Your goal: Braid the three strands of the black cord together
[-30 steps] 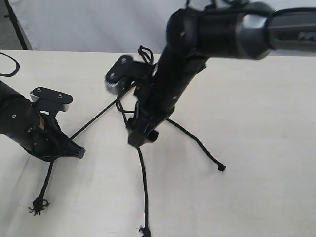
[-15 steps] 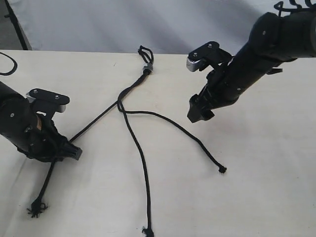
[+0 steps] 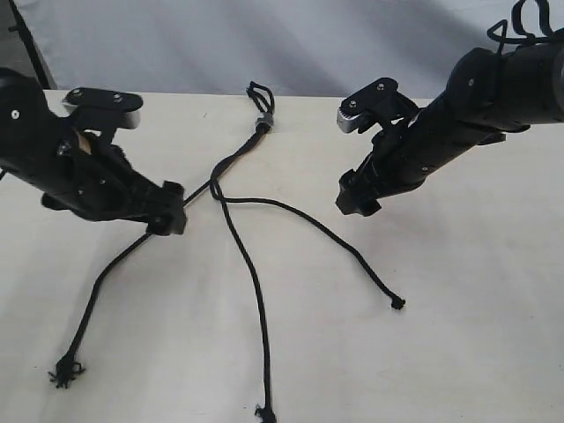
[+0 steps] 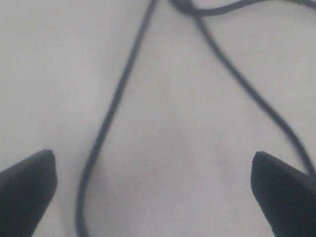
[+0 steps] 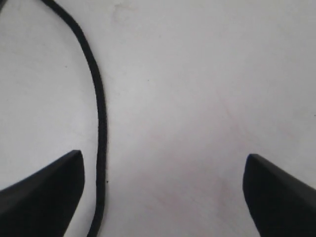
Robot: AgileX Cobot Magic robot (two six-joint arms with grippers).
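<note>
The black cord lies on the table, with its short loop point(image 3: 256, 91) and grey band point(image 3: 263, 122) at the far edge. The three strands fan toward the near edge: the left strand point(image 3: 99, 295) ends in a frayed tip, the middle strand point(image 3: 255, 300) runs straight down, and the right strand point(image 3: 344, 247) ends in a small knot. My left gripper point(image 3: 167, 217) hovers open over the upper left strand point(image 4: 106, 123), which lies loose between its fingers. My right gripper point(image 3: 356, 199) is open above the table, with the right strand point(image 5: 101, 128) close beside one fingertip point(image 5: 49, 192).
The pale table point(image 3: 467, 352) carries only the cord. A white backdrop point(image 3: 176, 44) rises behind its far edge. The strands cross one another just below the grey band, near the left gripper.
The right arm swung from over the cord's middle out to the right, then held. The left arm rose up and right along the left strand, which now lies slack and curved.
</note>
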